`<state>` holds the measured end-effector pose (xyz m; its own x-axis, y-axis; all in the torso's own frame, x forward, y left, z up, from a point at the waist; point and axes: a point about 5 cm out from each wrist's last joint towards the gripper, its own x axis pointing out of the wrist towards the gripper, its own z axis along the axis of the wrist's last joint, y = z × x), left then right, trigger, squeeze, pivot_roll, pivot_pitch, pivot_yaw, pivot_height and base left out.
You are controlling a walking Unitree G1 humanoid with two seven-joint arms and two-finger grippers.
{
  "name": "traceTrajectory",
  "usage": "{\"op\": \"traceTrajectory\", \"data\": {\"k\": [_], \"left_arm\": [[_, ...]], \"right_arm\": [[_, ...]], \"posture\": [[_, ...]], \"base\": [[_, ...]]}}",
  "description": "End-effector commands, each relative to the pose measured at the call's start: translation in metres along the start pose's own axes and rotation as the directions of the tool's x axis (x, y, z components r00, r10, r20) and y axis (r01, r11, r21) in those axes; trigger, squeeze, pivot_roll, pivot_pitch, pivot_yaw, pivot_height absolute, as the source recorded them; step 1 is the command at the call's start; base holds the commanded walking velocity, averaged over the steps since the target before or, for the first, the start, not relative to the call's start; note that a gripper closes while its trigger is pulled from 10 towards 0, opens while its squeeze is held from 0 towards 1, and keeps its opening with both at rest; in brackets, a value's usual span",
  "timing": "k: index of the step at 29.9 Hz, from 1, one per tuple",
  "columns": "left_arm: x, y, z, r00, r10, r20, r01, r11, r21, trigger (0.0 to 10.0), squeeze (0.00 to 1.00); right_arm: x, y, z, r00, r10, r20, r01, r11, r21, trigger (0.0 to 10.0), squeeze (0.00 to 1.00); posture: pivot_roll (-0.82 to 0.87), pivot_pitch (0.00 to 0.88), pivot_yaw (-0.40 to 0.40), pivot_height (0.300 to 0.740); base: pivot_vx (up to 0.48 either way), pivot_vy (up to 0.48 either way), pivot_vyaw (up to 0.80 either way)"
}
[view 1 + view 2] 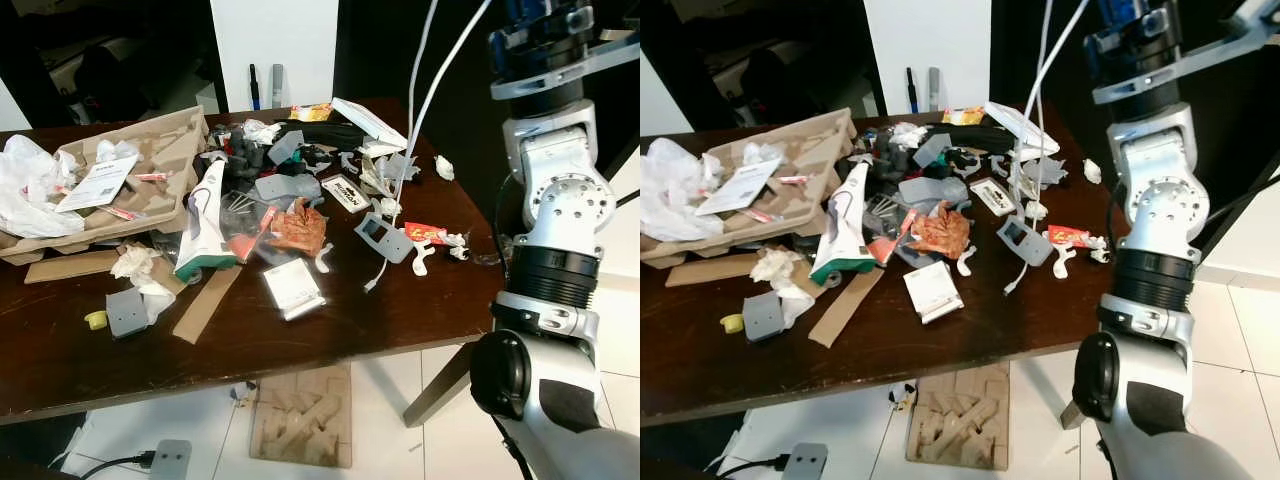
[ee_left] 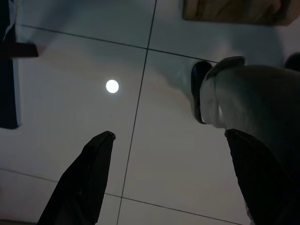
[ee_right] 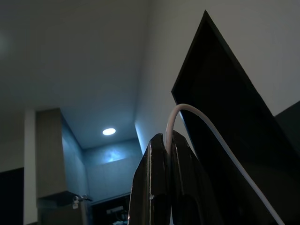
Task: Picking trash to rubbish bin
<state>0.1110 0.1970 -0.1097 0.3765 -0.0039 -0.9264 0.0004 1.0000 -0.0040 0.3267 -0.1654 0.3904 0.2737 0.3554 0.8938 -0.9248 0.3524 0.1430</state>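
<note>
A dark wooden table [image 1: 420,310] is strewn with trash: an orange crumpled wrapper [image 1: 297,228], a white box [image 1: 292,288], a white and green pouch [image 1: 205,220], a red wrapper [image 1: 425,233] and grey plastic pieces [image 1: 383,238]. A white cable [image 1: 420,90] rises from the pile in two strands and leaves the top of the head views. My right arm [image 1: 555,250] is raised high beside the table's right end. In the right wrist view my right gripper [image 3: 167,136] points at the ceiling, shut on the white cable [image 3: 187,112]. My left gripper [image 2: 171,135] hangs open over the tiled floor.
A cardboard tray [image 1: 150,170] with papers and a white plastic bag [image 1: 25,185] fill the table's left end. A moulded cardboard insert [image 1: 300,415] and a grey power plug [image 1: 165,460] lie on the white tiles under the table. My own foot [image 2: 253,98] shows beside the left gripper.
</note>
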Motion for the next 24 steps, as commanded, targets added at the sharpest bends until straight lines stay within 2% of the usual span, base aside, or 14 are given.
{"op": "traceTrajectory", "data": {"k": [1,5,11,17,24], "left_arm": [[-0.003,-0.008,-0.027,0.996,-0.019,-0.092,0.017,1.0,-0.015,10.0,0.0],[-0.003,-0.005,-0.029,0.995,-0.009,-0.1,0.008,1.0,-0.011,10.0,0.0],[-0.005,-0.001,-0.035,0.994,0.002,-0.112,-0.004,1.0,-0.018,10.0,0.0],[-0.005,0.0,-0.034,0.994,0.004,-0.109,-0.007,1.0,-0.023,10.0,0.0],[-0.005,-0.003,-0.035,0.994,-0.002,-0.11,-0.001,1.0,-0.027,10.0,0.0]], "right_arm": [[0.01,0.007,0.01,0.998,0.047,0.043,-0.047,0.999,-0.007,0.0,0.0],[0.018,0.007,0.019,0.996,0.067,0.06,-0.066,0.998,-0.025,0.0,0.0],[0.042,0.011,0.037,0.988,0.126,0.084,-0.119,0.99,-0.08,0.0,0.0],[0.045,0.008,0.029,0.991,0.117,0.061,-0.112,0.991,-0.079,0.0,0.0],[0.046,0.01,0.04,0.986,0.152,0.066,-0.145,0.985,-0.097,0.0,0.0]], "posture": [[0.06,0.082,-0.008,0.74],[0.06,0.082,-0.008,0.74],[0.08,0.073,-0.019,0.74],[0.08,0.073,-0.024,0.74],[0.08,0.071,-0.024,0.74]], "base": [[0.0,0.0,0.0],[0.0,0.0,0.0],[0.0,0.0,0.0],[0.0,0.0,0.0],[0.0,0.0,0.0]]}}
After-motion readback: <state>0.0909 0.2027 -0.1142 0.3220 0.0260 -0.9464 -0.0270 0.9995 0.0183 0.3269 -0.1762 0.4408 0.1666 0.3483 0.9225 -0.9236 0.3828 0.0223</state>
